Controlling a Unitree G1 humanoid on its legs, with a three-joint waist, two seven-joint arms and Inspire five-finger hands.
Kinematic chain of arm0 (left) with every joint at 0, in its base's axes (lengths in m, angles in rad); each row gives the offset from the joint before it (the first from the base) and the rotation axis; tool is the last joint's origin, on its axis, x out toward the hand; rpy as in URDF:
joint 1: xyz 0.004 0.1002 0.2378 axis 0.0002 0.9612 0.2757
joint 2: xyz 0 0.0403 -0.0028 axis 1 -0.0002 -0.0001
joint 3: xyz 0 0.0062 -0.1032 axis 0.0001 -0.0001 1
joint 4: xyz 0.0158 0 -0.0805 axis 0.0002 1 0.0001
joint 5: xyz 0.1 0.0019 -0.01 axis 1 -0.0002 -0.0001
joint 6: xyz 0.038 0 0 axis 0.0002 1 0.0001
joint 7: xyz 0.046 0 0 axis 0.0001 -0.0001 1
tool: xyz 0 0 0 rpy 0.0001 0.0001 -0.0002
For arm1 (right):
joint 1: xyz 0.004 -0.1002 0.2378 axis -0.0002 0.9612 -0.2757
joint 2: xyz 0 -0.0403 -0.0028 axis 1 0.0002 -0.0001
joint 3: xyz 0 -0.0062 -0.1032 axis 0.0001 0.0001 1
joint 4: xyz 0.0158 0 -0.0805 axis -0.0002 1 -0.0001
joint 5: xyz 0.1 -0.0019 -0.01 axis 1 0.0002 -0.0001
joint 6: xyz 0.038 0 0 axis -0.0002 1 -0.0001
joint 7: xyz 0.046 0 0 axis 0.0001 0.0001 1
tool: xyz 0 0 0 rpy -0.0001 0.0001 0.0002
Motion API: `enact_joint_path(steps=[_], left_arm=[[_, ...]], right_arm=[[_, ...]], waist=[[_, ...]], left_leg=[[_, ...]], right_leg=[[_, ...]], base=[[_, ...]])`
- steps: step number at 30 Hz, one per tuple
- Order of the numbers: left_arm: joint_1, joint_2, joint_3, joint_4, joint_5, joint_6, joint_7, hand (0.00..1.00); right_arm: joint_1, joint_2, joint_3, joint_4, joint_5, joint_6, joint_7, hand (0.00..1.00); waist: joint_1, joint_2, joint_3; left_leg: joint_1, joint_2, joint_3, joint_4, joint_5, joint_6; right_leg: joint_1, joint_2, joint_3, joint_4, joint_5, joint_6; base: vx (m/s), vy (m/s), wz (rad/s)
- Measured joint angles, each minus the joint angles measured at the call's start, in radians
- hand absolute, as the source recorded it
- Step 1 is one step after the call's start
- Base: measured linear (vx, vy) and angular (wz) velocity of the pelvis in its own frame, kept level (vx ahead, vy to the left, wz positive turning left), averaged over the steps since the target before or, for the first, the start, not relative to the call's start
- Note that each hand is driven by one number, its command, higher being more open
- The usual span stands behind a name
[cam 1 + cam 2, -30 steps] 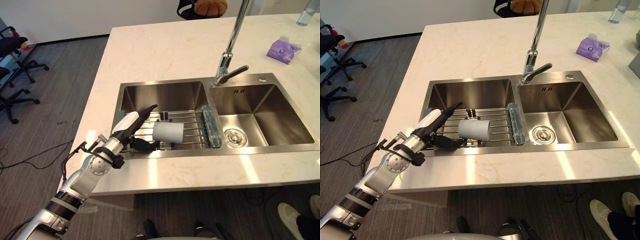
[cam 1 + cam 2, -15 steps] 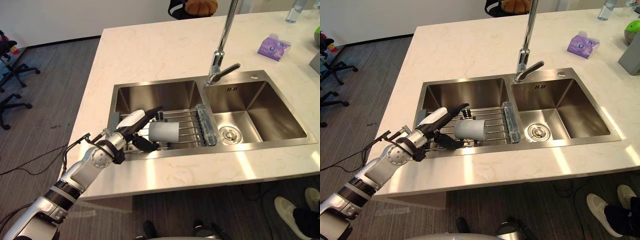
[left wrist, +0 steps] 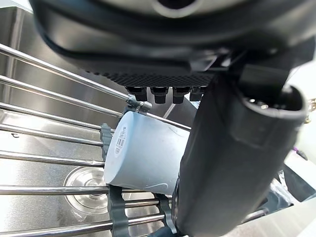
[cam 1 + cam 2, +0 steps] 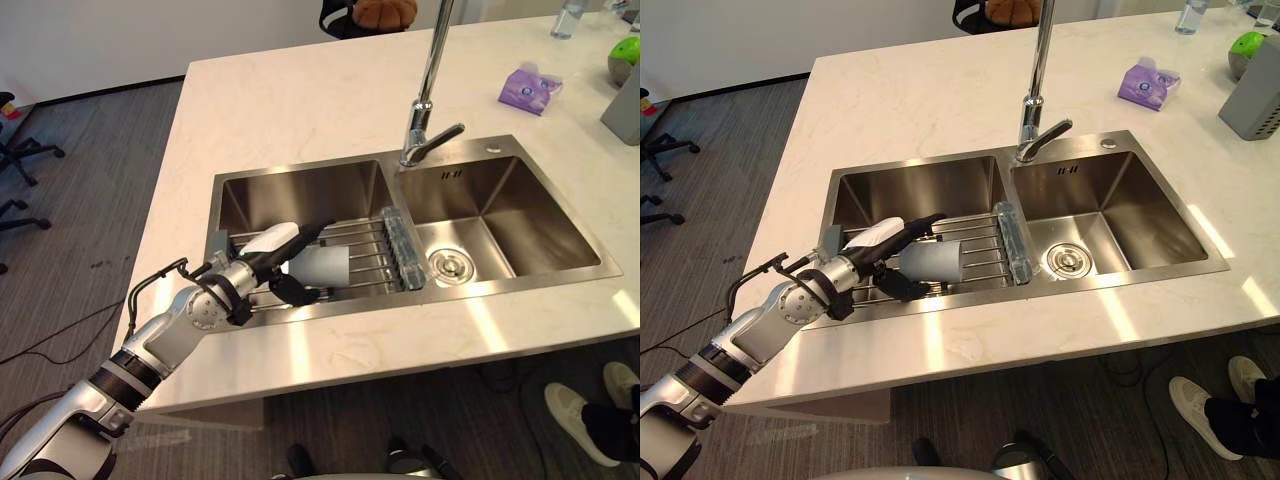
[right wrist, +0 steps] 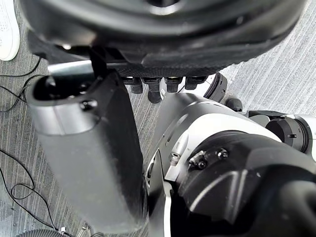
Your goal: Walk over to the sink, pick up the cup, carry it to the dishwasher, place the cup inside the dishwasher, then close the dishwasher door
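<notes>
Since 1 second ago the left hand (image 4: 250, 277) has slid closer to the cup (image 4: 322, 267). It lies on its side on the rack (image 4: 372, 250) over the sink (image 4: 300, 195), one end facing the hand. Thumb (image 4: 275, 240) on the near side, fingers (image 4: 295, 291) on the far side, open, not squeezing yet.

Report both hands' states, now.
Left hand: open, thumb in front of and fingers behind the cup lying on the sink rack, not clamped.
Right hand: open, holding nothing.
</notes>
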Motion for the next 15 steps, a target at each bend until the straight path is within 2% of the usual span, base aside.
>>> enact_joint_path(steps=[15], left_arm=[[-0.043, 0.015, -0.036, -0.007, 0.002, 0.048, -0.051, 1.0]], right_arm=[[0.001, -0.01, 0.027, -0.018, 0.005, -0.001, -0.001, 1.0]], waist=[[-0.017, 0.014, 0.006]], left_leg=[[0.004, -0.001, 0.011, 0.0, -0.006, 0.0]], right_leg=[[0.0, -0.001, 0.007, -0.002, 0.002, -0.003]], base=[[0.0, -0.001, 0.0]])
